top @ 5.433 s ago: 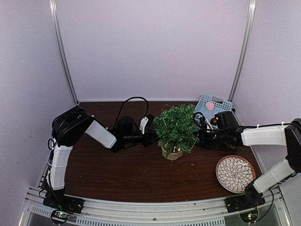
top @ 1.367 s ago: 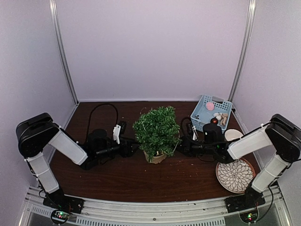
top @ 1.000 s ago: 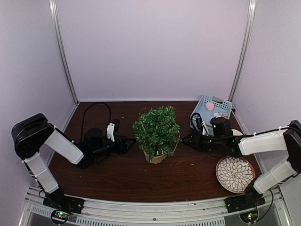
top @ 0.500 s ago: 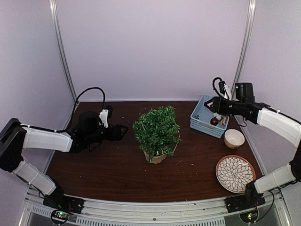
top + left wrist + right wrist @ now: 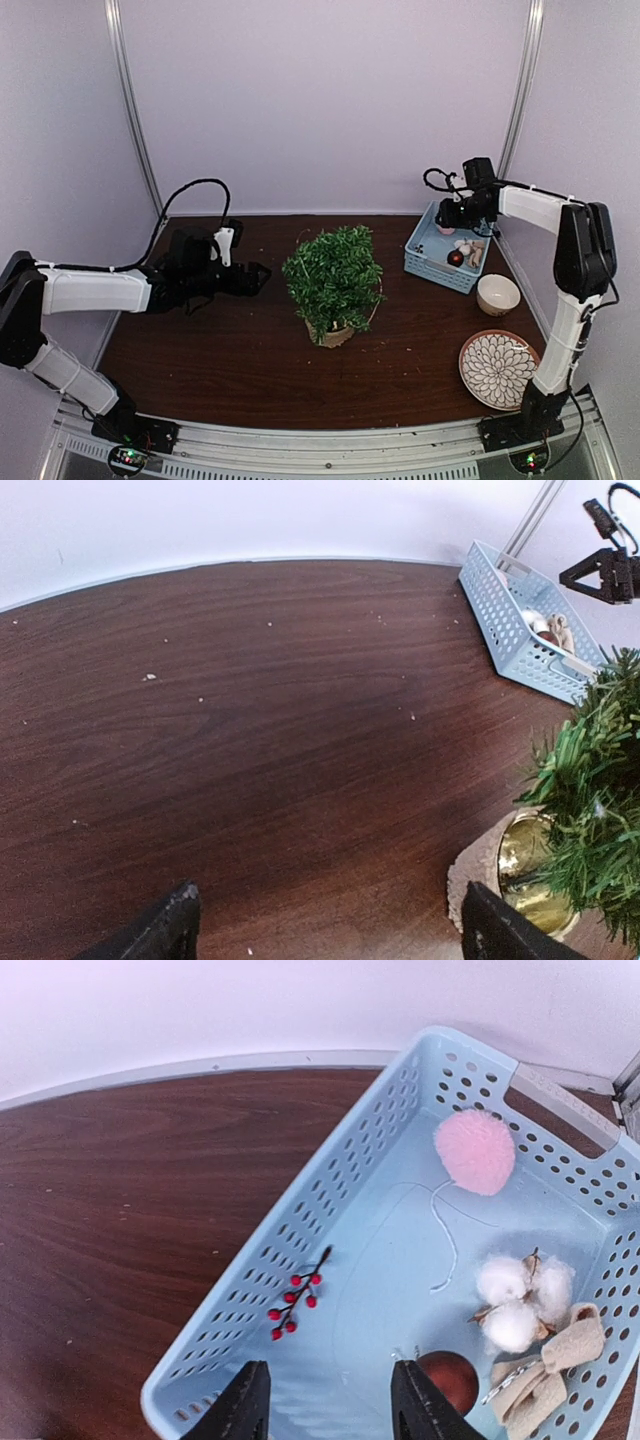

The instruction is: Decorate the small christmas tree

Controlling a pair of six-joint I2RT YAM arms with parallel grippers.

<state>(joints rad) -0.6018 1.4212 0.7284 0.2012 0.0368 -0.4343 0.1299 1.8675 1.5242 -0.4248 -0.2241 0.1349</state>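
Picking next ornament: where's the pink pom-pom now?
In the right wrist view the pink pom-pom lies in the blue basket at the table's back right, near the basket's far corner, beyond the cotton bolls. The open right claw hovers over that basket.

Pale lilac walls (image 5: 330, 100) enclose a dark wooden table (image 5: 250, 370), with slim metal posts (image 5: 135, 110) in both back corners, evenly lit.

The small christmas tree (image 5: 335, 285) stands mid-tabletop (image 5: 230, 365), with the left pincer (image 5: 258, 277) to its left, apart from it. A basket (image 5: 432, 262) sits at the back right, the right pincer (image 5: 447, 213) above its rear left corner. In the basket lie a pompom (image 5: 474, 1151), cotton bolls (image 5: 515, 1305), a berry sprig (image 5: 295, 1305) and a ball (image 5: 447, 1378). A bowl (image 5: 497, 294) stands before the basket, and a plate (image 5: 499, 369) before the bowl
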